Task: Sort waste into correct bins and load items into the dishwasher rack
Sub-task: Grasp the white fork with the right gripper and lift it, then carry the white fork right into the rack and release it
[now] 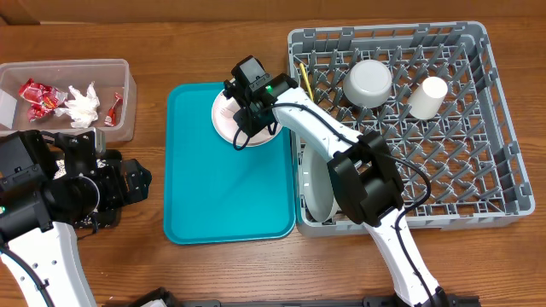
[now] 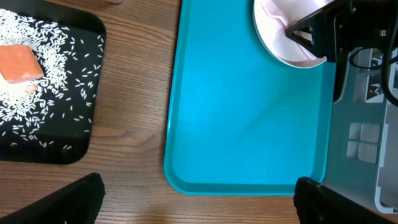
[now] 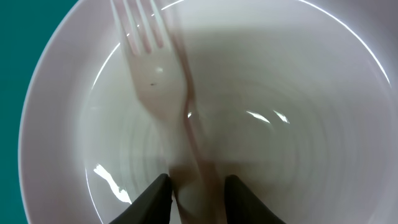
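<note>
The pale pinkish-white plate (image 1: 223, 115) sits at the back of the teal tray (image 1: 205, 188). My right gripper (image 1: 247, 119) is down in it. In the right wrist view my fingers (image 3: 198, 193) are closing around the handle of a white fork (image 3: 149, 56) over the plate (image 3: 298, 93). My left gripper (image 2: 199, 199) is open and empty above the wood by the tray's edge. The black tray (image 2: 87, 124) holds rice grains (image 2: 50, 50) and the orange cube (image 2: 18, 62). The clear tub (image 1: 126, 102) holds red wrappers (image 1: 38, 98) and the napkin (image 1: 83, 107).
The grey dishwasher rack (image 1: 503, 153) stands at the right. It holds the upturned grey bowl (image 1: 368, 83), the white cup (image 1: 426, 96), yellow cutlery (image 1: 304, 81) and the grey plate (image 1: 317, 192) on edge at its left wall. My left arm covers the black tray in the overhead view.
</note>
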